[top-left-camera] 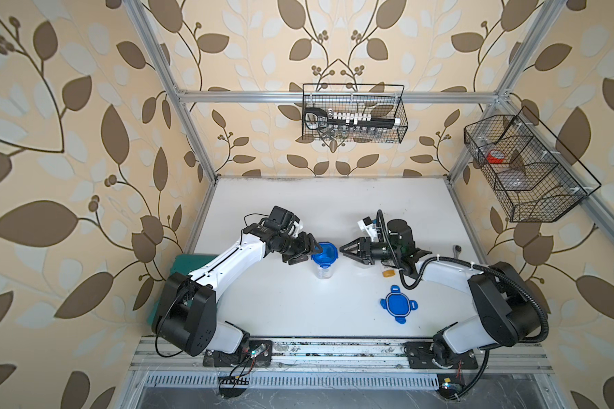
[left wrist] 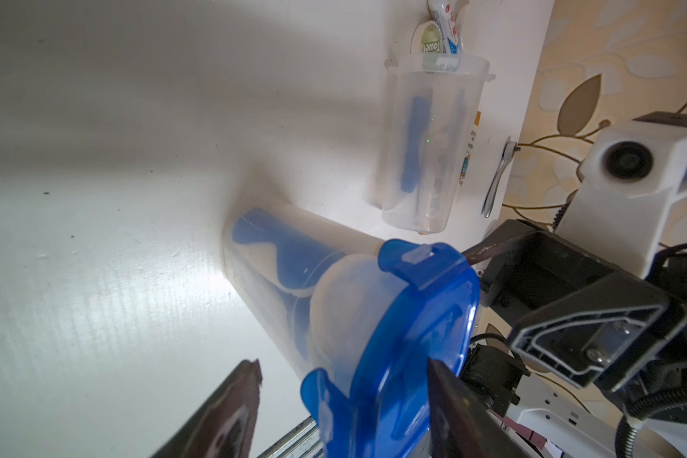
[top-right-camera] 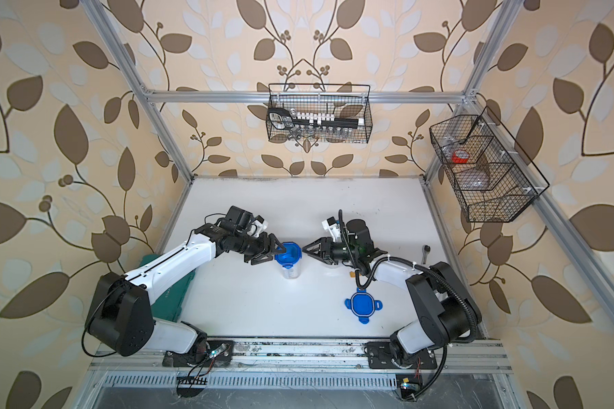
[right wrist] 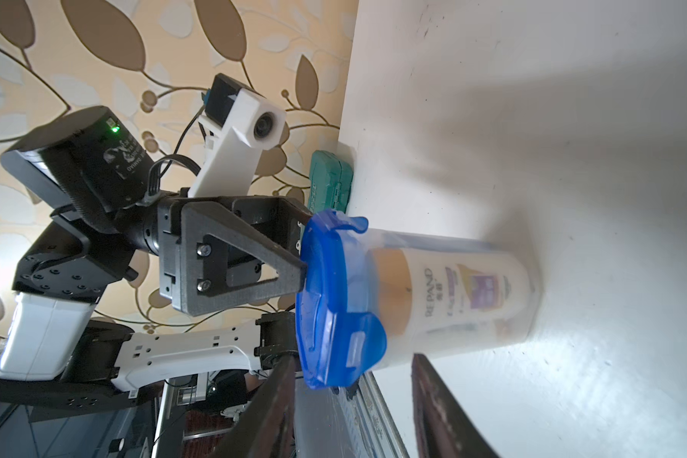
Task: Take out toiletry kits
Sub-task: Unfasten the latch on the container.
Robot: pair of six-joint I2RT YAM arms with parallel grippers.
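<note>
Two toiletry kits remain in clear jars: one (right wrist: 465, 293) under a blue clip lid (top-left-camera: 322, 252) mid-table, another (left wrist: 425, 158) uncapped, its lid (top-left-camera: 397, 305) lying nearby. Left gripper (top-left-camera: 307, 248) stands open astride the lid's rim without clamping it; right gripper (top-left-camera: 348, 249), part-open and empty, waits just beside, so unpacking seems hardly begun.

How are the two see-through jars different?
The lidded jar in the middle wears a blue lid. The open jar by the right arm has none, and a loose lid lies on the table. The open jar's tube pokes above its rim, but the lidded jar's bottle is shut inside. Both jars are clear and stand upright.
</note>
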